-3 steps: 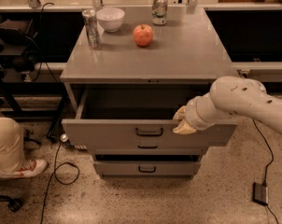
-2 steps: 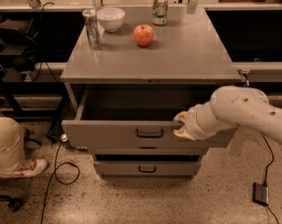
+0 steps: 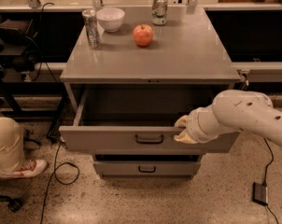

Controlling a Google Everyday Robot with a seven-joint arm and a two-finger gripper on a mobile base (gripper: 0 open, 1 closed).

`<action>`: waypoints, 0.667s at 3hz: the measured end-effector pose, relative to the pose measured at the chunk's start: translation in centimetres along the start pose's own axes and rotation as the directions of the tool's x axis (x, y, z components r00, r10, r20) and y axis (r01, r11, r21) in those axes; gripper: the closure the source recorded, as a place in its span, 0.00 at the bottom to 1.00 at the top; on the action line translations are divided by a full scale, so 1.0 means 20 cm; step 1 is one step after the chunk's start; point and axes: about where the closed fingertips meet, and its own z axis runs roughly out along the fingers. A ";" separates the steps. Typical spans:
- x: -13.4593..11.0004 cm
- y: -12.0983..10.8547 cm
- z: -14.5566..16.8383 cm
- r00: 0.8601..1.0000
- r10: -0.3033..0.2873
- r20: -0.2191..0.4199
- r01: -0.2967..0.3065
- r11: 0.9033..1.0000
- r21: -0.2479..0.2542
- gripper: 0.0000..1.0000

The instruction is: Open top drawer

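The top drawer (image 3: 108,140) of the grey cabinet stands pulled well out, and its deep box shows empty. Its small black handle (image 3: 149,138) sits at the centre of the front panel. My gripper (image 3: 183,129) is at the upper edge of the drawer's front panel, just right of the handle, and touches that edge. My white arm (image 3: 243,115) reaches in from the right.
On the cabinet top (image 3: 178,55) stand a tall silver can (image 3: 91,28), a white bowl (image 3: 110,18), a red apple (image 3: 143,34) and a second can (image 3: 159,9). A lower drawer (image 3: 145,168) is closed. A person's leg and shoe (image 3: 12,153) are at the left, with cables on the floor.
The drawer front and my gripper have come slightly further out toward the camera. Things on the cabinet top have not moved.
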 end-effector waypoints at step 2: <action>0.01 0.13 -0.05 0.999 0.037 -0.007 -0.037 0.999 0.003 1.00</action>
